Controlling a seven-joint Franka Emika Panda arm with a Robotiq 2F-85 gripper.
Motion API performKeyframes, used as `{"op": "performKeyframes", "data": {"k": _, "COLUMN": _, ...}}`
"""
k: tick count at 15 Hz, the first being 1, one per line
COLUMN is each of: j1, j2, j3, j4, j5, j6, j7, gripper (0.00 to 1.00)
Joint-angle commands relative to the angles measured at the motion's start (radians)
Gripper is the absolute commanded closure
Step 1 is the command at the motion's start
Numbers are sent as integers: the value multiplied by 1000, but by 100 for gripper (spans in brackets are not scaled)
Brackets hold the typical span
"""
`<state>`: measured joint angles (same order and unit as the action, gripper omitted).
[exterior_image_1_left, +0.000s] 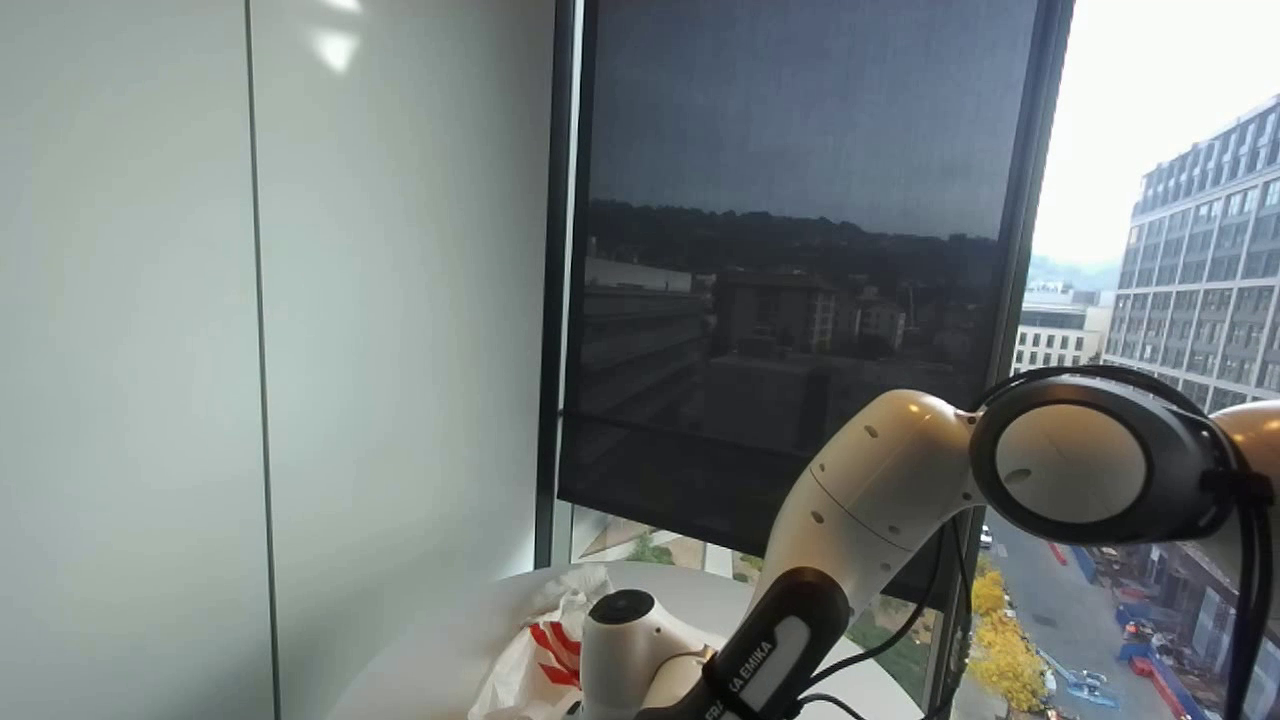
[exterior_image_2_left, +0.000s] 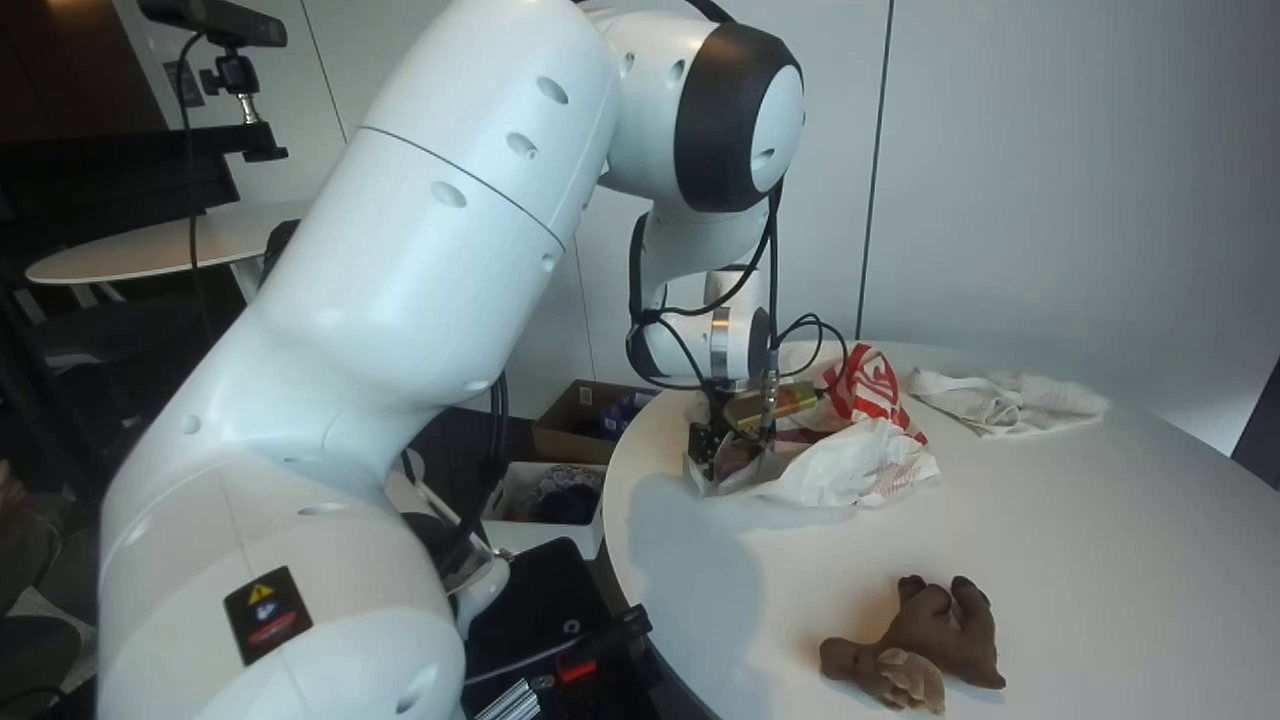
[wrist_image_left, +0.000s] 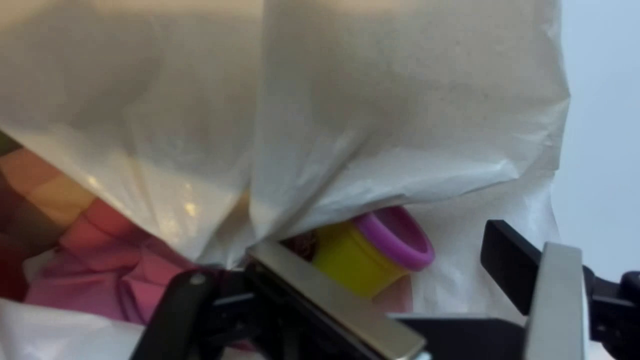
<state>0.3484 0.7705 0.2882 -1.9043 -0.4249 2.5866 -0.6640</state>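
A white plastic bag with red print (exterior_image_2_left: 860, 465) lies on the round white table; it also shows in an exterior view (exterior_image_1_left: 530, 665) and fills much of the wrist view (wrist_image_left: 375, 100). My gripper (wrist_image_left: 378, 239) is open at the bag's mouth, pointing down; its fingers are partly hidden in an exterior view (exterior_image_2_left: 728, 450). A yellow tub with a purple rim (wrist_image_left: 357, 255) lies tilted between the fingers, partly under the bag's edge. The right finger is apart from it; I cannot tell whether the left finger touches it. Pink cloth (wrist_image_left: 110, 265) shows in the bag at the left.
A brown plush toy (exterior_image_2_left: 930, 640) lies near the table's front. A crumpled white cloth (exterior_image_2_left: 1010, 400) lies behind the bag. The round table (exterior_image_2_left: 1130, 560) has open boxes (exterior_image_2_left: 575, 425) beside it. A window with a dark blind (exterior_image_1_left: 790, 300) stands behind the arm.
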Motion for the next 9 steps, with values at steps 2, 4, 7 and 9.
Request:
{"op": "performKeyframes", "data": {"k": 2, "j1": 4, "j2": 33, "j3": -8, "j4": 40, "j5": -20, "j6": 27, "j7": -8, "gripper": 42}}
{"op": "performKeyframes", "data": {"k": 4, "j1": -2, "j2": 35, "j3": -5, "j4": 43, "j5": -13, "j6": 24, "j7": -10, "gripper": 57}}
{"op": "performKeyframes", "data": {"k": 7, "j1": -5, "j2": 0, "j3": 1, "j4": 34, "j5": -4, "j6": -23, "j7": -11, "gripper": 69}}
{"op": "performKeyframes", "data": {"k": 9, "j1": -30, "j2": -40, "j3": 24, "j4": 14, "j5": 21, "j6": -71, "j7": -29, "gripper": 73}}
